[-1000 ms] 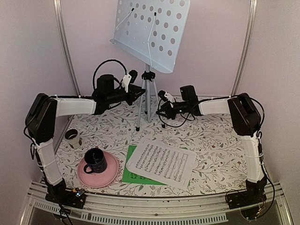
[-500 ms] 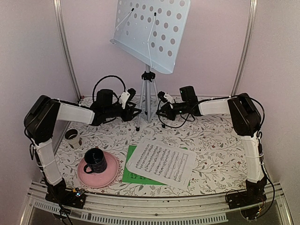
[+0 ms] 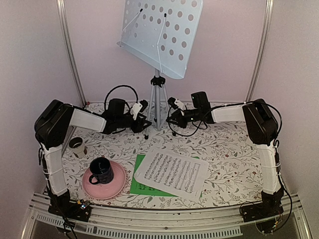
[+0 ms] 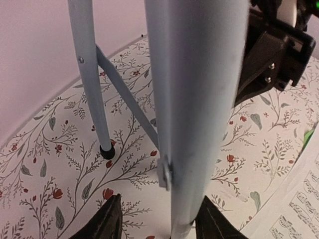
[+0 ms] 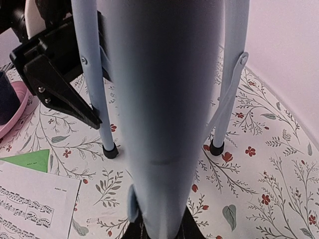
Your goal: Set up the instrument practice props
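Right hand (image 3: 170,118) clamped on music stand (image 3: 160,35) leg. Left hand (image 3: 145,124) half open, straddling leg, stand's 7 o'clock.

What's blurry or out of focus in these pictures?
Left wrist view: the nearest silver tripod leg is a soft blur, the floral tablecloth sharp. Right wrist view: the close tripod leg blurs likewise. Top external view: evenly lit, sharp, no glare.

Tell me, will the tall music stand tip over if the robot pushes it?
Probably tippy: the music stand carries a wide tray high above a narrow tripod. It likely feels light, since the tray is thin and full of holes. Pushing low on the legs seems safer; the right end effector grips a leg there.
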Tool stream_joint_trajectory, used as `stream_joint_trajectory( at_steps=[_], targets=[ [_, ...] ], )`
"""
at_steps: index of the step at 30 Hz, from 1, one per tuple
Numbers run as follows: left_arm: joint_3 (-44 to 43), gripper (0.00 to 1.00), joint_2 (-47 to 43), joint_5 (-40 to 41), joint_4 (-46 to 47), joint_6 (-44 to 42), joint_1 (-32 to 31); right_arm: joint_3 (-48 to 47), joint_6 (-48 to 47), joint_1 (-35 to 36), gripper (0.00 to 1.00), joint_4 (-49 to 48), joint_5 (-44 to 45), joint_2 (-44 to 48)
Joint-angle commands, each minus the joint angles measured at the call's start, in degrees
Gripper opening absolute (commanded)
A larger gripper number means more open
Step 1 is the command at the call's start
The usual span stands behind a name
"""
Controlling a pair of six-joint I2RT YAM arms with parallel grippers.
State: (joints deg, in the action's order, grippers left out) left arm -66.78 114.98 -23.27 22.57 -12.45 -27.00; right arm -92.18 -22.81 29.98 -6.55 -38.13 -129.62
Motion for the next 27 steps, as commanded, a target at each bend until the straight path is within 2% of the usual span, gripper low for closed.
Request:
stream_joint_trajectory(
  at_steps=[1,3,11,27],
  targets=[
    [-1.4,0.47,2.4,-0.4,-2.2,-1.7,0.0,1.8,-1.6,-0.4,0.0,2.3,1.5,1.9],
    [-2.1,0.4,2.8,-0.5,-3.2,-1.9,-0.1,1.9,-1.5,-0.4,0.0,2.2,1.8,2.0],
    [-1.1,0.02,-0.6,0.2,-6.1,-2.3,-0.1,4.6,-0.1,-1.1,0.0,3.5,4.6,4.4],
    [10.1,0.0,-10.8,6.5,-5.5,3.7,0.5,16.7,2.1,-5.1,0.0,6.4,10.1,14.1]
  ],
)
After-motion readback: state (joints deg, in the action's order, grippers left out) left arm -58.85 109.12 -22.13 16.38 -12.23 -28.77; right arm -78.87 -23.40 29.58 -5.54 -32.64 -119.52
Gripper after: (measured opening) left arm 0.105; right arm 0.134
